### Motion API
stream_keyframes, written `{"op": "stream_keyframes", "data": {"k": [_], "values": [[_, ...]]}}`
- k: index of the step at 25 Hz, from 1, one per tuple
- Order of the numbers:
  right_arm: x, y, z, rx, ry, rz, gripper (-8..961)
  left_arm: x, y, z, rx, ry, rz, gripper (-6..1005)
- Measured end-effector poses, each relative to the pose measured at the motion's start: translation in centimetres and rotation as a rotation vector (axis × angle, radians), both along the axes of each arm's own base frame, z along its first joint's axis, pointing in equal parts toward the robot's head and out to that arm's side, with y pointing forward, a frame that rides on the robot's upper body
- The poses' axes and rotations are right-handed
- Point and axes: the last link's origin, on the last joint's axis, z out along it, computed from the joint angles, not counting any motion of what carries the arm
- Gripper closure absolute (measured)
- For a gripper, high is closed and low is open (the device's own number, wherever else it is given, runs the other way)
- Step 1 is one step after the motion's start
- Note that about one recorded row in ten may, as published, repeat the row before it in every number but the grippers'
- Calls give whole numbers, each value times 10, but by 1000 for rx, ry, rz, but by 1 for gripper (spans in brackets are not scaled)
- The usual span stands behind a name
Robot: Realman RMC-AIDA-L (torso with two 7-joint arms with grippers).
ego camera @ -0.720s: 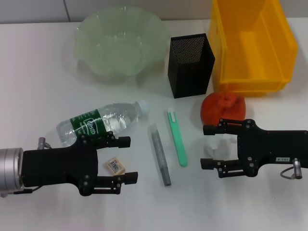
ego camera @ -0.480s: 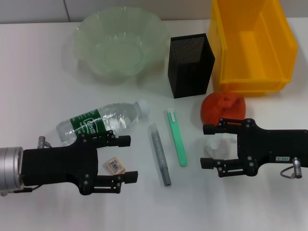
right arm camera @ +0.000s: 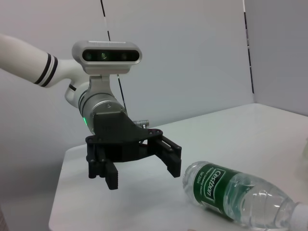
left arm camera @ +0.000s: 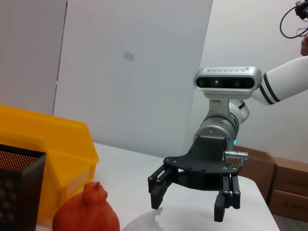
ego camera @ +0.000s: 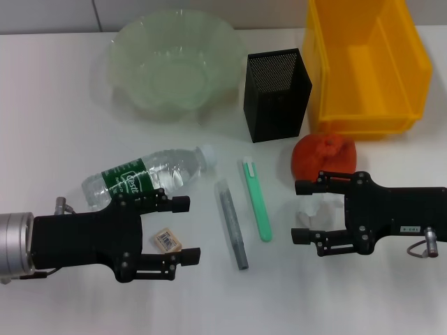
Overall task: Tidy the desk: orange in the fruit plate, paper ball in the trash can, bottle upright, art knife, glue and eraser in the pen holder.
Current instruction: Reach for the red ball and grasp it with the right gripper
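Head view shows you both grippers spread wide and empty: your left gripper (ego camera: 185,230) straddles the eraser (ego camera: 167,241), just below the lying bottle (ego camera: 143,176); your right gripper (ego camera: 302,211) brackets the paper ball (ego camera: 314,213), with the orange (ego camera: 323,155) just beyond it, near the trash can (ego camera: 367,70).

You have the clear, green-labelled bottle (ego camera: 144,177) lying on its side, the tan eraser (ego camera: 168,241) just below it, the red-orange orange (ego camera: 323,155) before the yellow trash can (ego camera: 367,63), the black mesh pen holder (ego camera: 276,93) upright beside the empty pale-green fruit plate (ego camera: 174,65), and the white paper ball (ego camera: 316,216) below the orange.
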Motion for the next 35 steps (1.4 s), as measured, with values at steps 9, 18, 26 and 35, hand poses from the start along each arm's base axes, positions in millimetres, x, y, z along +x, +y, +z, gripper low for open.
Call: {"op": "stream_keyframes", "data": {"k": [9, 18, 26, 35], "values": [[-7, 10, 11, -25, -13, -34, 139, 1, 0, 0, 1, -1, -1, 188], [-36, 37, 47, -123, -189, -84, 139, 1, 1, 1, 7, -5, -1, 189], [-66, 70, 71, -162, -468, -138, 139, 1, -1, -2, 6, -12, 3, 189], [-95, 97, 82, -95, -720, -125, 142, 2, 0, -2, 22, -27, 18, 188]]}}
